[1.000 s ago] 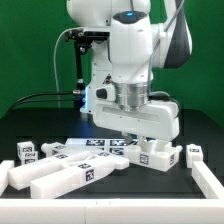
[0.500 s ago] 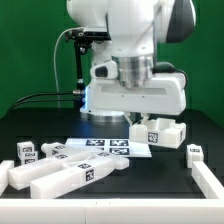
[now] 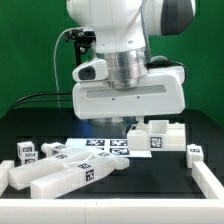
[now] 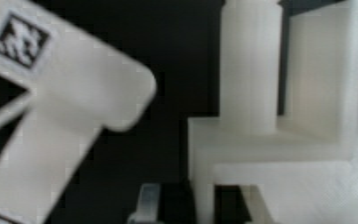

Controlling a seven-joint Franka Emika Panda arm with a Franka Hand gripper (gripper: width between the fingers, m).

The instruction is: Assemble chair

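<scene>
One white chair block point(image 3: 160, 137), clenched in your fingers point(image 4: 151, 205), hangs above the worktop point(image 3: 35, 125); other parts point(image 3: 75, 172) lie toward the exterior view's left.

The marker board point(image 3: 100, 147) lies flat in the middle of the table point(image 3: 35, 128). Just to the exterior view's right of it is a big block point(image 3: 160, 136), right under the robot arm point(image 3: 125, 60) (the block seems to hang clear of the table). Further right sits a little piece point(image 3: 193, 152), with an edge bar point(image 3: 208, 180) in front of it. On the exterior view's left sit a first small block point(image 3: 27, 152) and a second small block point(image 3: 50, 150). A long part point(image 3: 75, 175) lies in front of them.
</scene>
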